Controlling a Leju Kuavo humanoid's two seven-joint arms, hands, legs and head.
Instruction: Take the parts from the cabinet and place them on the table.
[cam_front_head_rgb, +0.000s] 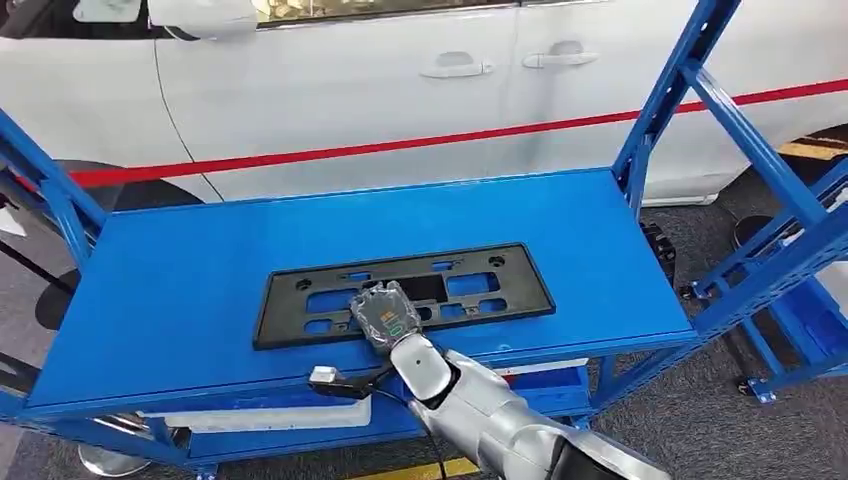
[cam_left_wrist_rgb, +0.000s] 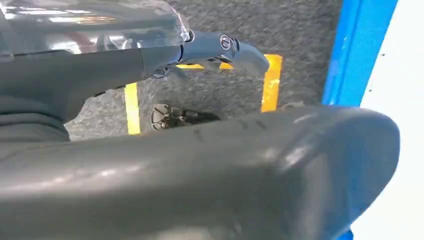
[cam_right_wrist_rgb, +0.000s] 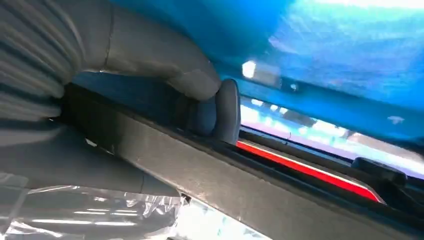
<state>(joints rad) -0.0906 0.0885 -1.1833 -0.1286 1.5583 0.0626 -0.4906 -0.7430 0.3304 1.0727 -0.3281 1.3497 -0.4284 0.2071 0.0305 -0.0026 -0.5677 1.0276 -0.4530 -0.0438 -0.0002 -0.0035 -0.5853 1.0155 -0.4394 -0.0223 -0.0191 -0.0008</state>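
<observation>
A black rectangular plate frame with several cut-outs lies flat on the blue table top, near its front edge. My right hand, in a clear cover, sits on the frame's front bar, left of its middle. In the right wrist view the grey thumb presses on the frame's dark bar, with the rest of the hand on the bar's other side, so the hand grips it. My left hand hangs over the grey carpet with a dark finger stretched out and nothing in it.
A white car with a red stripe stands just behind the table. Blue slanted rack posts rise at the right and at the left. A lower shelf lies under the top. Yellow floor lines mark the carpet.
</observation>
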